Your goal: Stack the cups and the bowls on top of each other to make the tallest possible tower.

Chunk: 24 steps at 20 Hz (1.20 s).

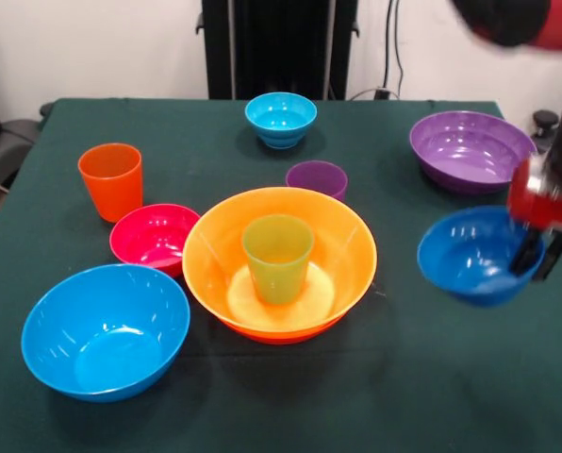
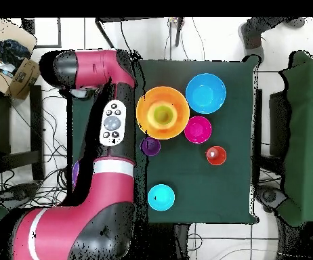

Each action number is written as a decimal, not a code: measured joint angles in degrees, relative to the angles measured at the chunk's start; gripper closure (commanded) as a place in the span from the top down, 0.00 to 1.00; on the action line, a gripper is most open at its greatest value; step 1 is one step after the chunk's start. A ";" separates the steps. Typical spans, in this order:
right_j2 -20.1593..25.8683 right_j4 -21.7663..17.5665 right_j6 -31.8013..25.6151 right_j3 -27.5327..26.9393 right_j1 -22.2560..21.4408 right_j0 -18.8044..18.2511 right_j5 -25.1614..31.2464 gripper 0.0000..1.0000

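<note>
Because the tower needs more pieces, the hand [image 1: 536, 253] pinches the dark blue bowl's [image 1: 474, 253] rim, holding it tilted off the tabletop [image 1: 385, 377] beside the yellow-orange bowl [image 1: 342, 241] with the green cup [image 1: 277, 257].

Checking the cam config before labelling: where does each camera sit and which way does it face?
Front view: sits across the table from the robot, facing its pedestal; sees the dark green table and the cups and bowls; the red arm comes in at the right, its gripper at the dark blue bowl.
Overhead view: above the table, looking straight down, base at the bottom; the arm covers the left side.
Shared: the yellow-orange bowl holding the lime green cup.
</note>
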 measured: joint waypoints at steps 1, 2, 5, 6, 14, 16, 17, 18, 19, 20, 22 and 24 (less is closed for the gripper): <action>-0.29 -0.01 0.00 0.00 -1.11 -0.09 1.17 0.00; -0.49 -0.01 0.00 0.00 -2.00 -0.20 2.10 0.00; -1.13 -0.01 0.00 0.01 -5.01 -0.72 4.92 0.00; -1.29 -0.02 0.00 0.09 -6.04 -1.00 5.50 0.00; -1.64 -0.02 0.00 6.15 -14.64 -4.80 4.25 0.00; -1.62 -0.21 -0.02 8.35 -16.08 -6.10 2.56 0.00; -1.60 -0.34 -0.02 9.34 -16.68 -6.69 1.74 0.00; -1.58 -0.73 -0.09 10.49 -17.31 -7.47 0.72 0.00; -1.56 -0.94 -0.14 11.19 -17.68 -7.95 0.12 0.00; -1.51 -1.34 -0.24 12.26 -18.17 -8.77 -0.84 0.00; -1.33 -2.55 -0.69 14.86 -19.20 -10.95 -3.08 0.00; -1.14 -3.54 -1.18 16.27 -19.61 -12.24 -4.12 0.00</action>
